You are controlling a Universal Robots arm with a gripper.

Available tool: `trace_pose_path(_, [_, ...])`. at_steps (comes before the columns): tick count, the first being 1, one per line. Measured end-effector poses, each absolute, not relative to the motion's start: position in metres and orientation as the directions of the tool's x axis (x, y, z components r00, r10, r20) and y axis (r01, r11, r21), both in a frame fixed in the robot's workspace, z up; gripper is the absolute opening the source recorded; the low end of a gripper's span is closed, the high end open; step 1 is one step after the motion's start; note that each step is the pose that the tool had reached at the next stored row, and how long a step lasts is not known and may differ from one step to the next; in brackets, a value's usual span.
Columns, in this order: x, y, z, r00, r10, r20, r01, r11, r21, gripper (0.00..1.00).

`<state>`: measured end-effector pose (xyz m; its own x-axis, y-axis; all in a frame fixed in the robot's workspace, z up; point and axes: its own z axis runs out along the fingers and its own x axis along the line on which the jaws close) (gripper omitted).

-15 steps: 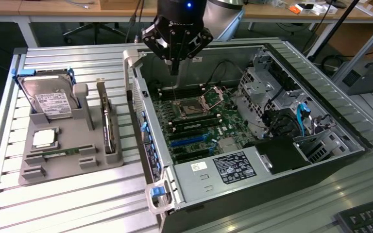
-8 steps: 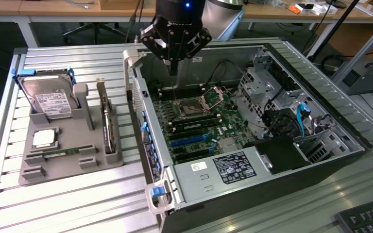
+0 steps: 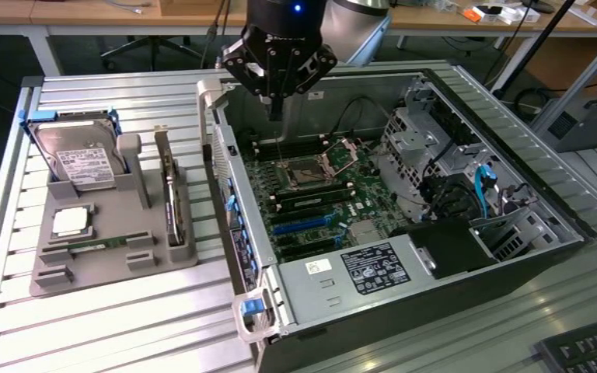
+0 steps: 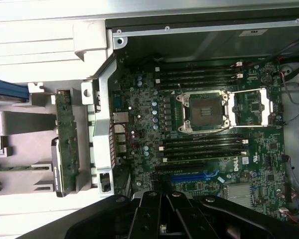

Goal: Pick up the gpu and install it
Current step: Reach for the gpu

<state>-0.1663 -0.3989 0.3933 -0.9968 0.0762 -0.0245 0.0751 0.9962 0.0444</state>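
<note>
The gpu point(image 3: 174, 196) stands on its edge in a slot of the grey holder point(image 3: 122, 217) on the table, at the exterior view's left of the open computer case point(image 3: 403, 256). In the wrist view the gpu point(image 4: 67, 144) shows its green board face and a silver end bracket. My gripper point(image 3: 274, 109) hangs above the far end of the case, over the motherboard point(image 3: 309, 190), apart from the gpu. Its fingers are shut with nothing between them. The same gripper point(image 4: 164, 199) hovers over the board near the processor socket.
The holder also carries a hard drive point(image 3: 83, 159), a processor point(image 3: 71, 221) and a RAM stick point(image 3: 96, 247). An open processor socket point(image 4: 204, 110) sits between RAM slots. Drive cages and cables point(image 3: 454, 179) fill the case's right side. A keyboard point(image 3: 589, 350) lies at the near right.
</note>
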Motion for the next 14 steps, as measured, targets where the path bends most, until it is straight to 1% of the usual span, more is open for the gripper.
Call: trace_pose_path(14, [-0.1708,-0.3989,0.3933,-0.997,0.076,-0.024,0.075,0.996,0.044,0.11])
